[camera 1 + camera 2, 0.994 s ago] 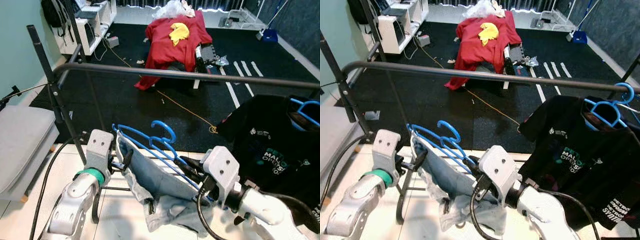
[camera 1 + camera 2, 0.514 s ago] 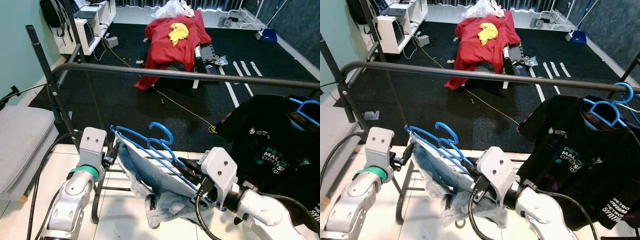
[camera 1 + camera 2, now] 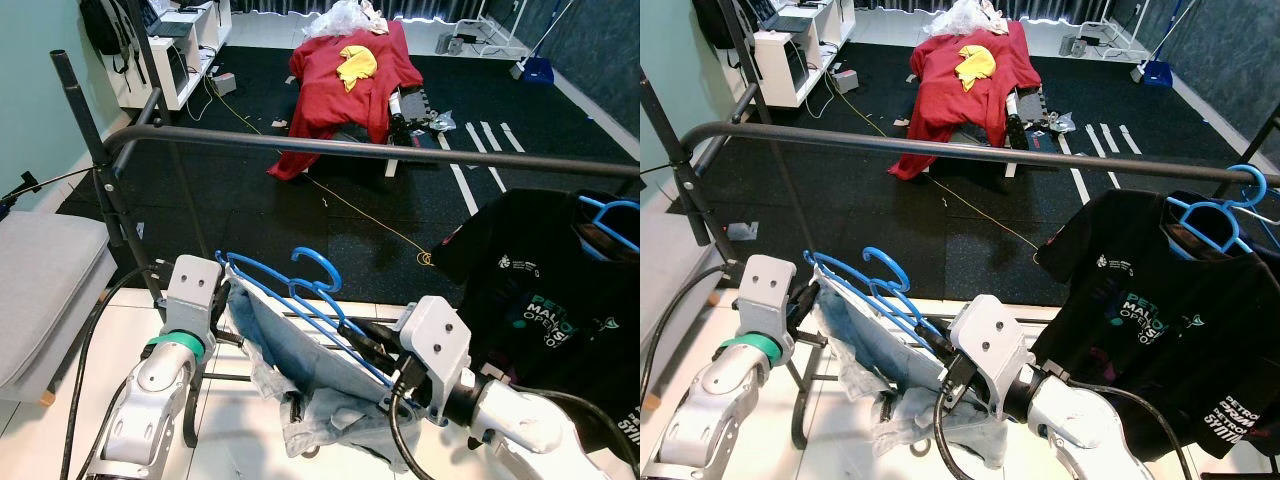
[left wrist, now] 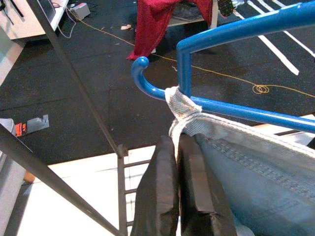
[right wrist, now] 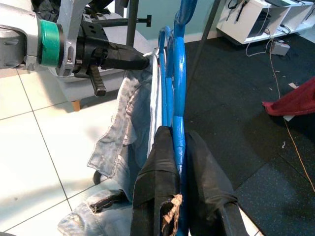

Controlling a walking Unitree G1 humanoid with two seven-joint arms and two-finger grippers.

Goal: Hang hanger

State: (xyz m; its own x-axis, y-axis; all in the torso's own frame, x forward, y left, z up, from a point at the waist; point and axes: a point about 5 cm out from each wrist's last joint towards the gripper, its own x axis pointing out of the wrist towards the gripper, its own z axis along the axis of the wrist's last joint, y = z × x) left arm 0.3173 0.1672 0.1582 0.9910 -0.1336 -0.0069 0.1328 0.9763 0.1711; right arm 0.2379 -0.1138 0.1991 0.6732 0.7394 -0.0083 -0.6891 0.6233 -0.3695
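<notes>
Over on the left, the left gripper (image 4: pixel 177 162) has its two black fingers pressed together on the hem of the denim garment (image 3: pixel 300 350), right where the cloth bunches at the end of the blue hanger (image 3: pixel 300 290). That hanger is a bright blue plastic one, with a curved hook pointing up and the pale blue jeans-type fabric draped over the lower bar and sagging toward the white tile floor (image 3: pixel 50 420). It sits low, well below the dark clothes rail (image 3: pixel 380 150) that runs across the view. Compared with a second ago the hanger has drifted a bit to the left and the hook sits slightly lower, while the cloth hangs lower and looser underneath; the left arm has come in closer to the fabric. The left forearm rises from the bottom edge with its wrist block upright. To the right, the right gripper (image 5: pixel 174 147) pinches the hanger's blue bars between its fingers, its arm reaching in from the lower right and angled up and left. Farther right, a black t-shirt (image 3: pixel 1150 310) already hangs from the rail on another blue hanger.
</notes>
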